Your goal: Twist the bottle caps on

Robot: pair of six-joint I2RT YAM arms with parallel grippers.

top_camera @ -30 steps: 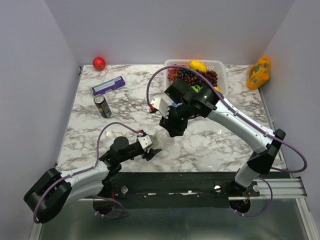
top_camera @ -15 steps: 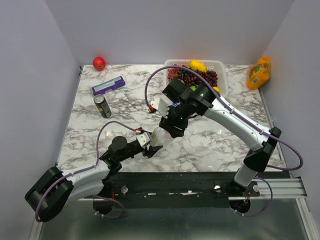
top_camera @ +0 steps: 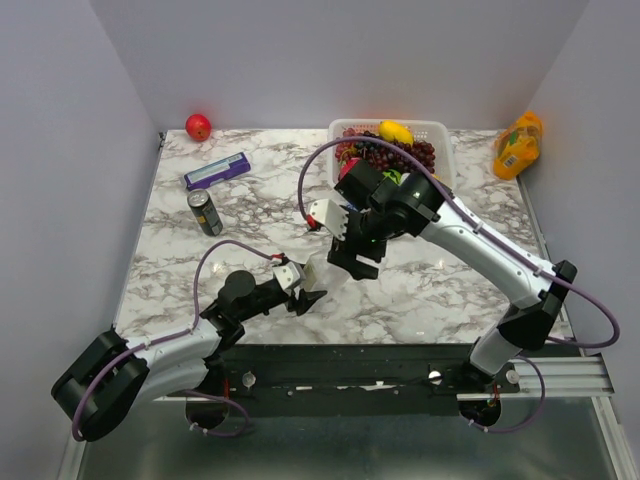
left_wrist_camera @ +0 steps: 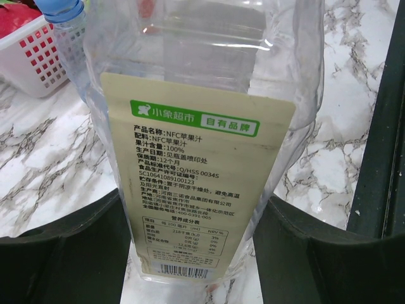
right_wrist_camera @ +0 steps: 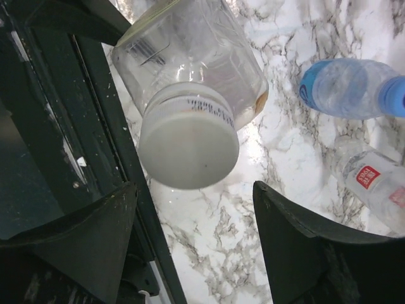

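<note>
My left gripper (top_camera: 304,297) (left_wrist_camera: 196,196) is shut on the clear bottle with the yellow-green label (left_wrist_camera: 196,183) and holds it upright near the table's front edge (top_camera: 315,270). A white cap (right_wrist_camera: 188,145) sits on that bottle's neck. My right gripper (top_camera: 355,258) (right_wrist_camera: 193,187) is open just above the cap, with its jaws spread wide and not touching it. A blue-labelled bottle (right_wrist_camera: 342,88) with a blue cap (right_wrist_camera: 392,95) and a red-labelled bottle (right_wrist_camera: 373,183) lie on the marble beyond. The blue cap also shows in the left wrist view (left_wrist_camera: 60,9).
A white basket (top_camera: 440,135) of fruit stands at the back. An orange bag is at the back right. A dark can (top_camera: 205,212), a purple box (top_camera: 217,171) and a red apple (top_camera: 198,126) sit at the left.
My right gripper has shifted a little to the right, off the bottle's top, so the bottle now shows beside it. The left gripper has barely moved, still holding the bottle.
</note>
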